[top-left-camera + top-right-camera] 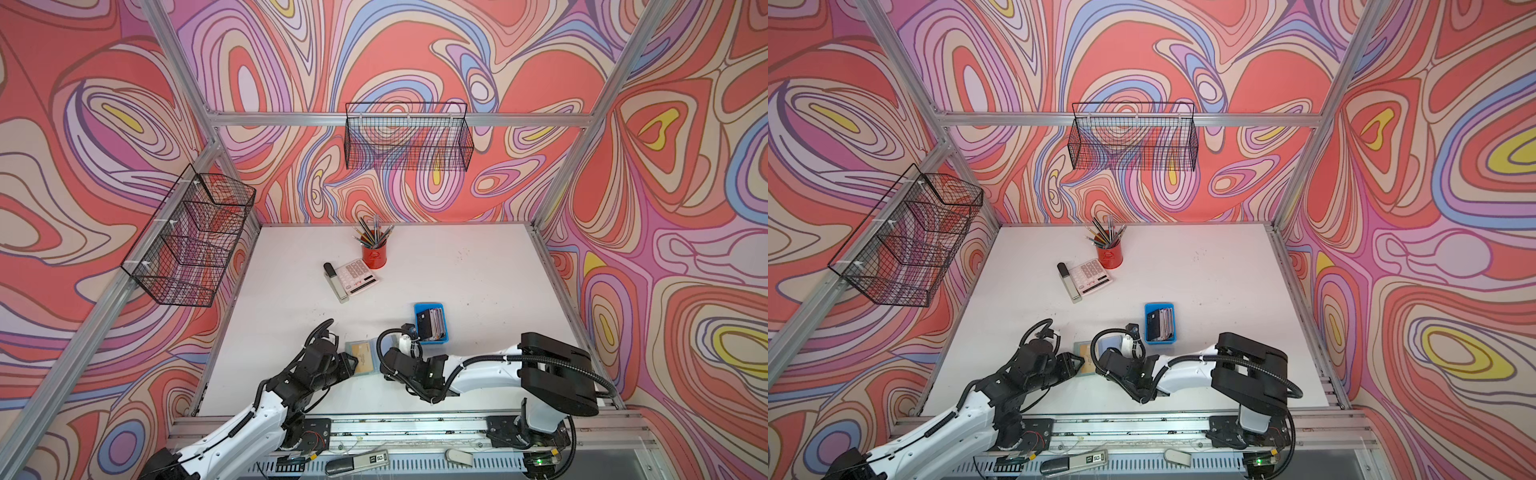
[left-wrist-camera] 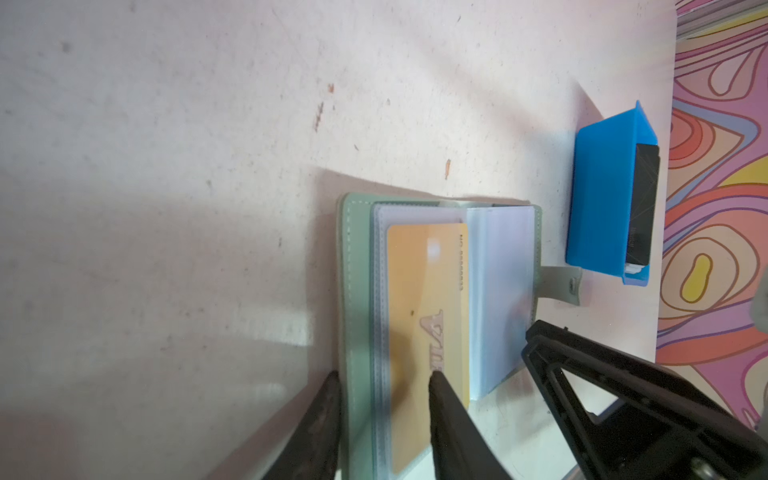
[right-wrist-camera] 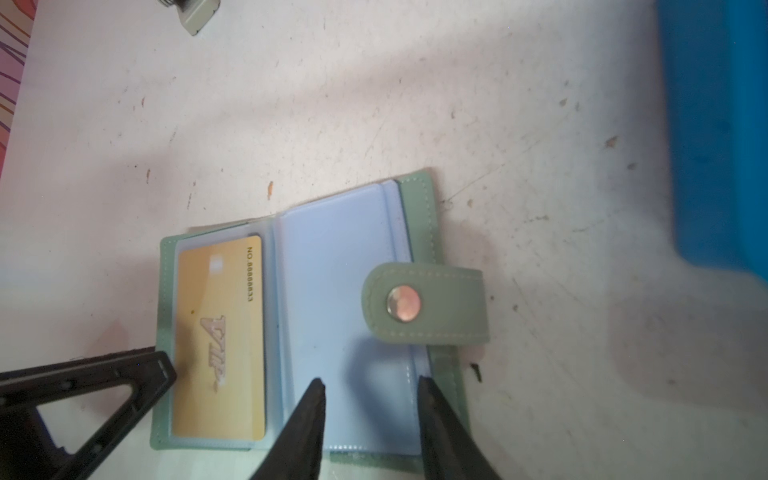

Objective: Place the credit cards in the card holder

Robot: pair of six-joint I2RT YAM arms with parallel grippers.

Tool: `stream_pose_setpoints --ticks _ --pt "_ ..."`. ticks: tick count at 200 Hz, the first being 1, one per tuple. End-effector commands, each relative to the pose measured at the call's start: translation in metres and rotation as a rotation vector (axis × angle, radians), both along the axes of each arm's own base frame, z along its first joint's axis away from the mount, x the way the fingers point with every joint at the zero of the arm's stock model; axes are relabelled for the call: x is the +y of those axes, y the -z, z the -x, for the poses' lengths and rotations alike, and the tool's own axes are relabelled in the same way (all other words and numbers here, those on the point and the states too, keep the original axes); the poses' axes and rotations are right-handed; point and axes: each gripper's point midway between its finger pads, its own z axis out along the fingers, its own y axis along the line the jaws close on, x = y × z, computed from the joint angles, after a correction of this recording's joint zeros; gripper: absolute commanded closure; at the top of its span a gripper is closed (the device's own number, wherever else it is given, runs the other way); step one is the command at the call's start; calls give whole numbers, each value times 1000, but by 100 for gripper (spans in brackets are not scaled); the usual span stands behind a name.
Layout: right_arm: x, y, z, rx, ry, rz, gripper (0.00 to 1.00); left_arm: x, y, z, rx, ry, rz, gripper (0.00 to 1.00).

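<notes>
The sage-green card holder (image 3: 415,199) lies open on the table between both grippers, and shows in both top views (image 1: 353,347) (image 1: 1081,347). A tan credit card (image 3: 216,332) (image 2: 419,291) sits in its left sleeve. The snap tab (image 3: 424,303) is folded over the empty right sleeve. My left gripper (image 2: 384,376) is open and straddles the holder's left edge, one fingertip (image 2: 436,386) over the tan card. My right gripper (image 3: 368,380) is open above the right sleeve. More credit cards (image 1: 432,324) (image 1: 1160,324) stand in the blue tray (image 1: 428,306).
The blue tray (image 2: 602,195) stands just behind and right of the holder. Further back are a calculator (image 1: 357,276), a grey stapler-like bar (image 1: 334,280) and a red cup of pencils (image 1: 374,253). Wire baskets (image 1: 409,137) (image 1: 187,241) hang on the walls.
</notes>
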Motion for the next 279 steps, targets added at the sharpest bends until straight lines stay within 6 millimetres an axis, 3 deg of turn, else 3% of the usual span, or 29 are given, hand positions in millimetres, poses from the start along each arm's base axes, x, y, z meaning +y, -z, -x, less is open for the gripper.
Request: stream_pose_setpoints --ticks 1,25,31,80,128,202,279 --pt "6 9 3 25 -24 -4 61 3 7 5 30 -4 -8 63" --pt "15 5 6 36 -44 -51 61 2 7 5 28 -1 -5 63" --pt "14 16 7 48 -47 -29 61 2 7 5 29 -1 -5 63" --pt "27 23 8 89 -69 -112 59 2 7 6 30 1 -6 63" --pt "38 30 1 133 -91 -213 51 2 8 6 29 0 -5 63" --pt "39 11 -35 35 -110 -227 42 1 6 5 27 4 -2 63" --pt "58 -28 -25 -8 -220 -331 41 1 4 3 23 0 -10 62"
